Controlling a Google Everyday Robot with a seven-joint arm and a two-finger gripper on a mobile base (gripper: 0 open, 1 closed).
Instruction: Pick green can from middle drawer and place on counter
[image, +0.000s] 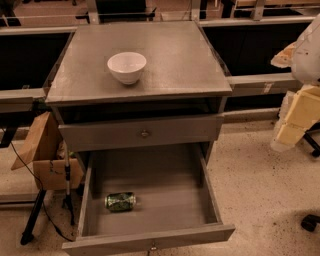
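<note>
The green can (120, 201) lies on its side on the grey floor of the middle drawer (165, 200), near the drawer's front left. The drawer is pulled fully out. The counter (170, 65) is the grey cabinet top above it. My gripper (292, 125) is at the right edge of the view, to the right of the cabinet at about the height of the upper drawer. It is well away from the can and holds nothing I can see.
A white bowl (126, 67) stands on the counter, left of centre. The shallower upper drawer (142, 133) with a round knob is pulled out slightly. A cardboard box (47, 155) and a tripod (67, 185) stand left of the cabinet. A chair wheel (310, 222) is at the right.
</note>
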